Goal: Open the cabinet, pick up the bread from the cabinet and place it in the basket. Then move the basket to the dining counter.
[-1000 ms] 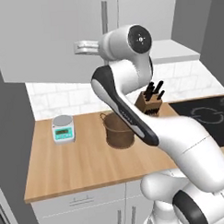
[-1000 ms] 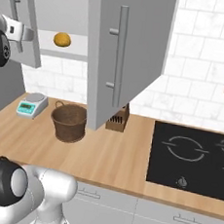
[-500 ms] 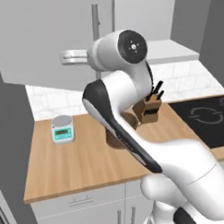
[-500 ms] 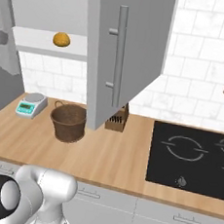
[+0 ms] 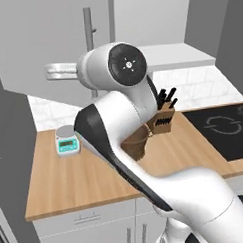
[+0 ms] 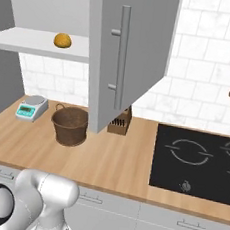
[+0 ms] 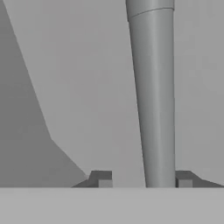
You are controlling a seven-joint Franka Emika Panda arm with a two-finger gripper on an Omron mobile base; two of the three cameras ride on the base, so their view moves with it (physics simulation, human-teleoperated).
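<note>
Item: two-finger gripper [image 7: 143,180], at the bottom of the hand view, is standing part-open with the long vertical silver bar handle [image 7: 153,96] of the light grey flat-doored wall cabinet [image 7: 87,87] running between its tips, closer to the right one. Whether the pads are pressing the bar cannot be told.

Item: small golden-brown bread lump [image 6: 62,40], upper left of the right base view, is lying on the white cabinet shelf [image 6: 39,43] beside the open door.

Item: dark brown round woven basket [image 6: 69,126], centre left, is sitting on the light wooden bench [image 6: 112,162], between a small white kitchen scale [image 6: 31,106] and a brown knife block [image 6: 120,123].

Risk: the bar is sitting off-centre, so the tips could be slipping off during a pull. The bread is lying well apart from the gripper, on the shelf.
</note>
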